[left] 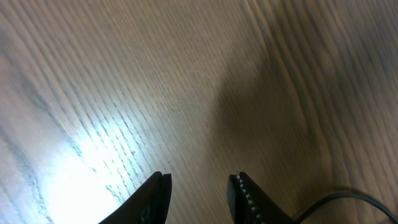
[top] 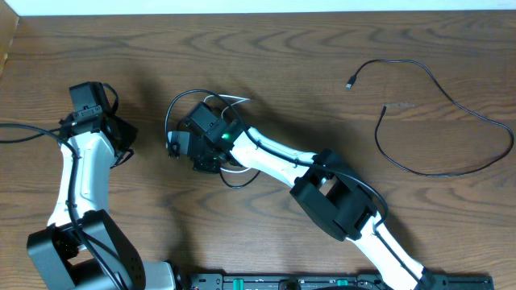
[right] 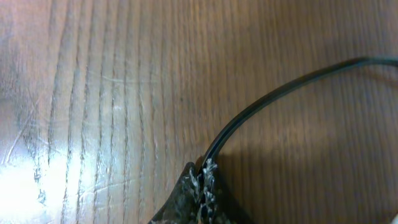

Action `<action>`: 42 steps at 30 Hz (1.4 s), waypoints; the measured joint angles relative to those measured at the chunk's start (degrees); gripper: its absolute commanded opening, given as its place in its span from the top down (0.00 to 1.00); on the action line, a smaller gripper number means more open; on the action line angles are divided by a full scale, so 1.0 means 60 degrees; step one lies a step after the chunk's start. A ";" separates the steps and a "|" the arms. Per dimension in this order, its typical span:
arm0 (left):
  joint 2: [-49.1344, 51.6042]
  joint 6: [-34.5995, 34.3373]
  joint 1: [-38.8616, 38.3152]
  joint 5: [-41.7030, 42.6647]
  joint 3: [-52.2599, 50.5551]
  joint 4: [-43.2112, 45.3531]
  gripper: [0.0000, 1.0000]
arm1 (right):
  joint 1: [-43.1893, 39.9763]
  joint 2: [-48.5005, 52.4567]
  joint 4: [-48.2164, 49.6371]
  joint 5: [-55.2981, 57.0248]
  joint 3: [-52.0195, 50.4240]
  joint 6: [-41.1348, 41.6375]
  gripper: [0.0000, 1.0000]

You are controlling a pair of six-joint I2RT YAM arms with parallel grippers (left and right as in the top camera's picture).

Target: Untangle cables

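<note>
Altogether three, two black cables (top: 459, 109), one white cable (top: 234, 100), one black with the white, the other well apart.

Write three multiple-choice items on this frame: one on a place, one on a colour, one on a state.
1. Where does the loose black cable lie?
A) under the left arm
B) alone on the right side of the table
C) in the left tool

2. What colour is the cord pinched in the right tool?
A) red
B) yellow
C) dark

3. The left tool is:
A) open and empty
B) shut on a cable
C) shut on nothing

Answers: B, the overhead view shows it alone at the right. C, the right wrist view shows a dark strand. A, its jaws stand apart with nothing between.
</note>
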 measured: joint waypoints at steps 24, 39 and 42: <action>0.0000 0.1184 -0.0160 0.6703 -0.0011 0.0798 0.36 | -0.2149 -0.2597 -0.2084 -0.2874 0.1563 0.1483 0.99; 0.0000 0.0732 -0.0237 0.4612 -0.0015 0.0313 0.35 | -0.1585 -0.2080 -0.4550 -0.2357 0.1541 -0.0641 0.59; 0.0000 0.0718 -0.0237 0.4521 -0.0015 0.0270 0.35 | -0.1392 -0.1832 -0.5268 -0.2000 0.1504 -0.0619 0.59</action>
